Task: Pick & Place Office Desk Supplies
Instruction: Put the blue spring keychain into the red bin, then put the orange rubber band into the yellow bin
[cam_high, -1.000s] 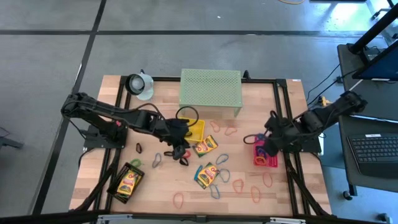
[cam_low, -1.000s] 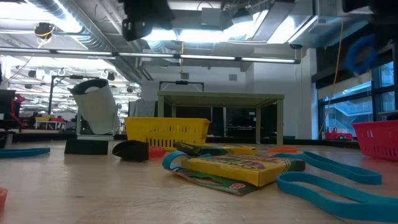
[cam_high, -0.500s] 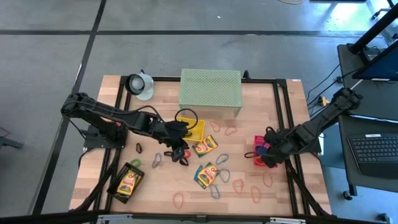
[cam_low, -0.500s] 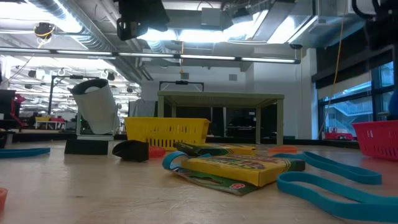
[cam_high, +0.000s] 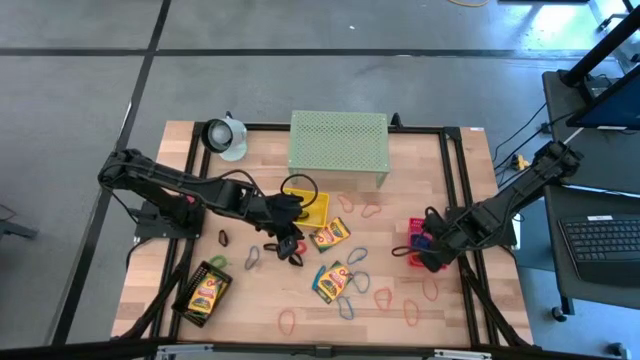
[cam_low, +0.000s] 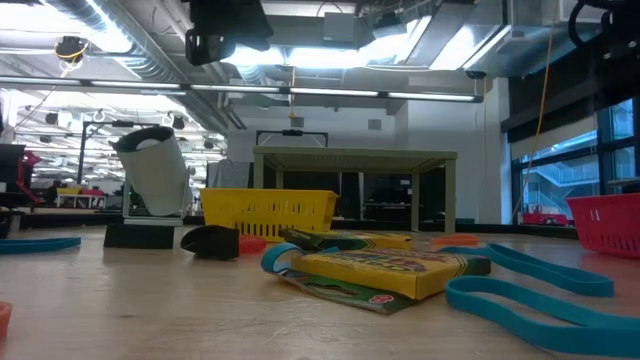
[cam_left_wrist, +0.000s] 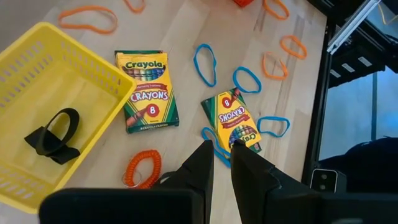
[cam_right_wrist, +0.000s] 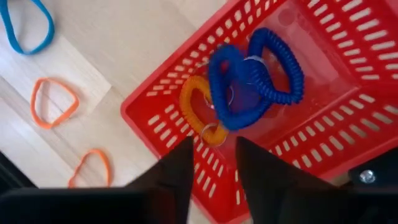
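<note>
The wooden slatted table (cam_high: 400, 300) carries a pale green mesh shelf (cam_high: 338, 142) at its far middle. Left of centre sits a yellow mesh tray (cam_left_wrist: 37, 81) with a black strap clip (cam_left_wrist: 53, 134) inside. At the right edge stands a red plastic mesh tray (cam_right_wrist: 348, 124); in it lie two blue coiled loops (cam_right_wrist: 252, 78) and an orange coiled loop (cam_right_wrist: 198, 107). Two yellow-green crayon boxes (cam_left_wrist: 147, 90) rest mid-table among thin blue and orange bands (cam_left_wrist: 205, 64).

The right gripper (cam_right_wrist: 211, 165) hangs just above the red tray's near rim, its jaws a little apart and empty, the coils directly beyond the tips. The left gripper (cam_left_wrist: 221, 165) hovers over the table centre, jaws nearly together with nothing between them; a crayon box lies just ahead and an orange coil (cam_left_wrist: 144, 169) just beside.
</note>
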